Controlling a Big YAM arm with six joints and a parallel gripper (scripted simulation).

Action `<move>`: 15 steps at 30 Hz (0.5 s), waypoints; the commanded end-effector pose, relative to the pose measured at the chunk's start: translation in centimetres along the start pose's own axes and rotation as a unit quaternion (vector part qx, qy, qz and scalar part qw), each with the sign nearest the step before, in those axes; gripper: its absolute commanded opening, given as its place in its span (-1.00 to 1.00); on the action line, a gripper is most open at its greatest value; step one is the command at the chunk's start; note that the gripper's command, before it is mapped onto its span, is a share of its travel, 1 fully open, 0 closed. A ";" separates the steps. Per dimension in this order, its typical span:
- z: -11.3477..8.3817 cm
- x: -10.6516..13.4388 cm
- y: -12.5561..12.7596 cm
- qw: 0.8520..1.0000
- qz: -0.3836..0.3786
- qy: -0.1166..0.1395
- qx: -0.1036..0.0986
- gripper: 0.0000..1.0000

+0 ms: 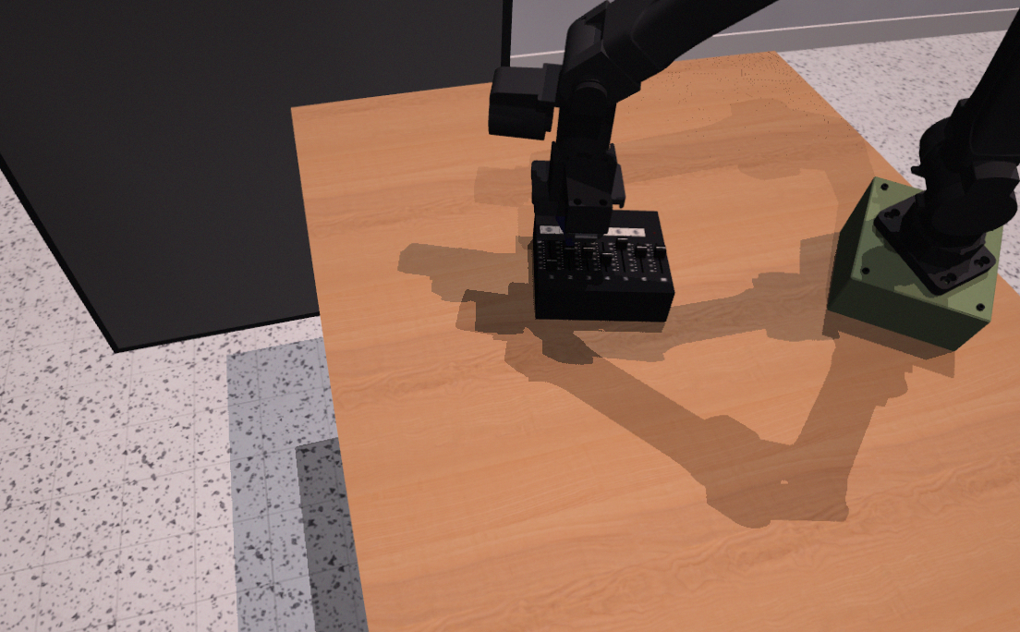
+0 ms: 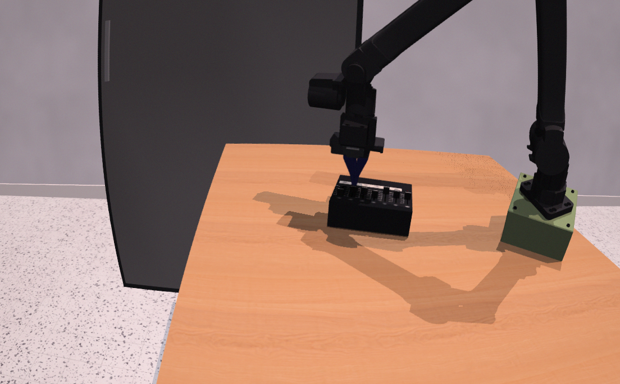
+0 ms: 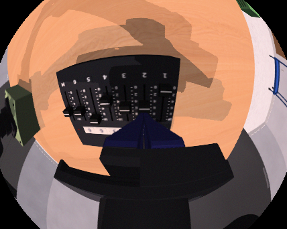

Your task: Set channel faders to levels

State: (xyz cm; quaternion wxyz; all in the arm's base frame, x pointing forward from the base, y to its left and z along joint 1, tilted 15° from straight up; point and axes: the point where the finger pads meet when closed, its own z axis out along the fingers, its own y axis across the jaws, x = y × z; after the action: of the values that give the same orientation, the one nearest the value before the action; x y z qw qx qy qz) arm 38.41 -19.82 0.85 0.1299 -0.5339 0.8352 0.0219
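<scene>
- Nearest me in the exterior view I see a wide stretch of the wooden surface (image 2: 302,310) at the bottom of the frame, crossed by the arm's long shadow.
- Further in, at the middle of the frame, the black lighting desk (image 2: 369,214) stands flat on the surface, its row of faders (image 1: 604,259) facing up.
- In the wrist view I read the caps at uneven heights along their slots; the one at the far right of the row (image 3: 166,92) sits highest in the frame, away from the white tape strip (image 3: 98,130).
- My pincer (image 2: 355,179) points straight down over the left part of the desk, its blue fingers pressed together into a point with nothing between them.
- I cannot tell whether the tip touches a cap.
- At the right edge of the frame, well apart from the desk, the arm rises from a green block (image 2: 532,233).
- Beyond the surface at the upper left stands a dark panel (image 2: 207,119) against a grey wall (image 2: 26,95).
</scene>
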 end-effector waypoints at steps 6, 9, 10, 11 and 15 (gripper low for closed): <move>-1.2 -1.3 -0.6 1.000 -0.007 0.001 0.017 -1.00; -1.2 -1.5 -0.6 1.000 -0.007 0.001 0.017 -1.00; -1.2 -1.5 -0.6 1.000 -0.007 0.001 0.017 -1.00; -1.2 -1.5 -0.6 1.000 -0.007 0.001 0.017 -1.00; -1.2 -1.7 -0.6 1.000 -0.007 0.001 0.017 -1.00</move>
State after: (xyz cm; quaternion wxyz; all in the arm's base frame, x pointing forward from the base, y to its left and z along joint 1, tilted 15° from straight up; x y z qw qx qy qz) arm 38.66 -19.25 0.99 0.1298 -0.5339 0.8352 0.0222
